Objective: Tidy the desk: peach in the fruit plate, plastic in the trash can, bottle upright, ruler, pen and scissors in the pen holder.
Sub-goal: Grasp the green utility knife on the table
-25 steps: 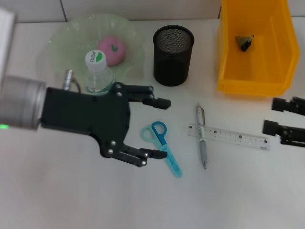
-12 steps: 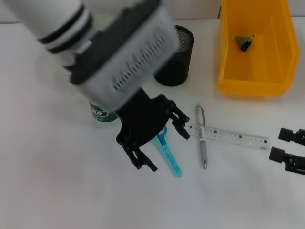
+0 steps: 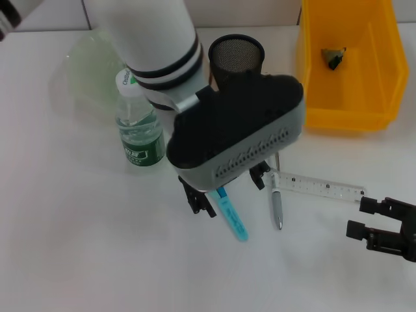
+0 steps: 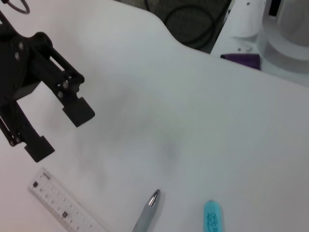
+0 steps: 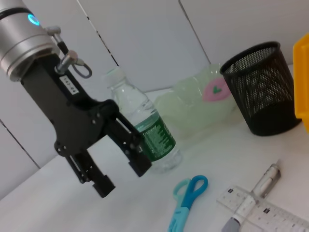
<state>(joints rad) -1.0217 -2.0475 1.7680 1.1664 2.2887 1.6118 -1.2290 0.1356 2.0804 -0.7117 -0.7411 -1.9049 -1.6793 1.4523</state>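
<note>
My left gripper (image 3: 229, 190) hangs open and empty just above the handles of the blue scissors (image 3: 234, 224); the right wrist view shows its fingers (image 5: 104, 186) spread, with nothing between them. The scissors (image 5: 188, 198) lie flat beside the silver pen (image 3: 277, 209), which crosses the clear ruler (image 3: 318, 186). A water bottle (image 3: 138, 127) stands upright by the green fruit plate (image 3: 88, 65). The pink peach (image 5: 215, 91) rests in that plate. Behind the arm is the black mesh pen holder (image 3: 237, 55). A dark plastic scrap (image 3: 333, 57) lies in the yellow trash can (image 3: 348, 97). My right gripper (image 3: 383, 227) hovers open at the right.
My left arm's white forearm and grey wrist housing (image 3: 240, 130) cover much of the table's middle, part of the plate and the scissors' handles. Bare white table (image 3: 97, 247) stretches along the near left side. The ruler's right end lies just above the right gripper.
My left arm swung in from the left, and its gripper turned downward over the scissors. The right gripper drifted left and toward the near edge.
</note>
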